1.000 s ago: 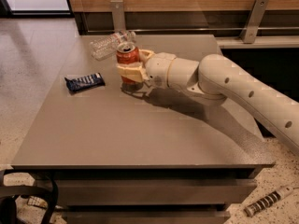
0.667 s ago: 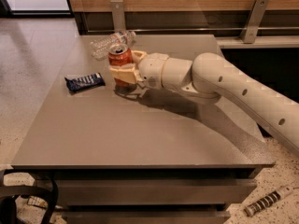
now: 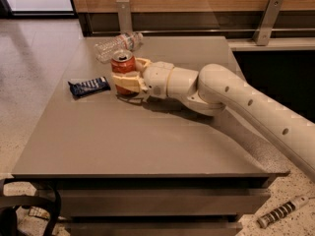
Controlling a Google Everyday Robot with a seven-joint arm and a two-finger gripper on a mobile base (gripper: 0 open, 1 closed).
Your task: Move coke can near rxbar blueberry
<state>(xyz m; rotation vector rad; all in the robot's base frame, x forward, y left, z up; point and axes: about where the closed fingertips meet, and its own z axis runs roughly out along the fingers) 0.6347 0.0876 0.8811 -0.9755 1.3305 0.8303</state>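
The red coke can [image 3: 122, 64] stands upright at the back left of the grey table [image 3: 147, 141]. My gripper [image 3: 126, 77] reaches in from the right and is shut on the can, one cream finger [image 3: 127, 83] across its front and the other behind it. The rxbar blueberry [image 3: 89, 87], a flat dark blue wrapper with white lettering, lies on the table just left of the can, a short gap apart.
A clear plastic water bottle [image 3: 118, 45] lies on its side behind the can near the table's back edge. A wooden wall with metal brackets [image 3: 266, 19] runs along the back. My arm [image 3: 236, 97] spans the table's right side.
My gripper has moved left with the coke can in it, closing the gap to the blue wrapper. The wrapper and the bottle have not moved.
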